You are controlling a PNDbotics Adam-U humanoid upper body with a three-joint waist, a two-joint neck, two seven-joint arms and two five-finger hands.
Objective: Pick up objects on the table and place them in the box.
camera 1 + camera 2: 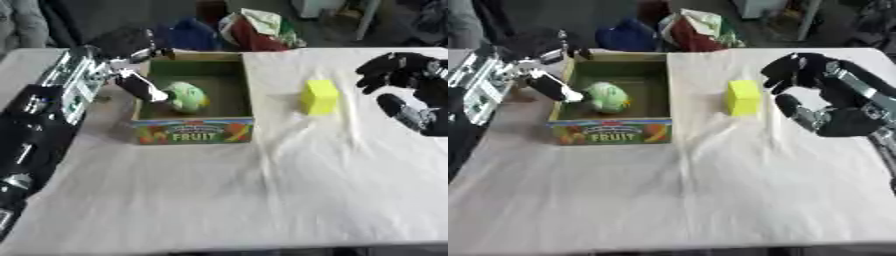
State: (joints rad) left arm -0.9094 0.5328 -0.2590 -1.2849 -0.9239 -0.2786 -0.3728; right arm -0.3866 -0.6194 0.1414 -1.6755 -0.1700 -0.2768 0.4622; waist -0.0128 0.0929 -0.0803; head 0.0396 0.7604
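Note:
A cardboard box (192,131) with a "FRUIT" label on its front wall stands at the table's back left. Inside it lies a rounded green object (186,96). My left hand (129,44) hovers over the box's left wall, open, with one finger reaching down into the box and ending right beside the green object. A yellow block (320,97) stands upright on the cloth to the right of the box. My right hand (846,95) hangs just right of the block, open, its fingers and thumb spread in a wide curve with nothing between them.
A wrinkled white cloth (262,190) covers the table. Beyond the far edge lie a blue bag (188,35) and a red and white bundle (254,27). The cloth in front of the box is bare.

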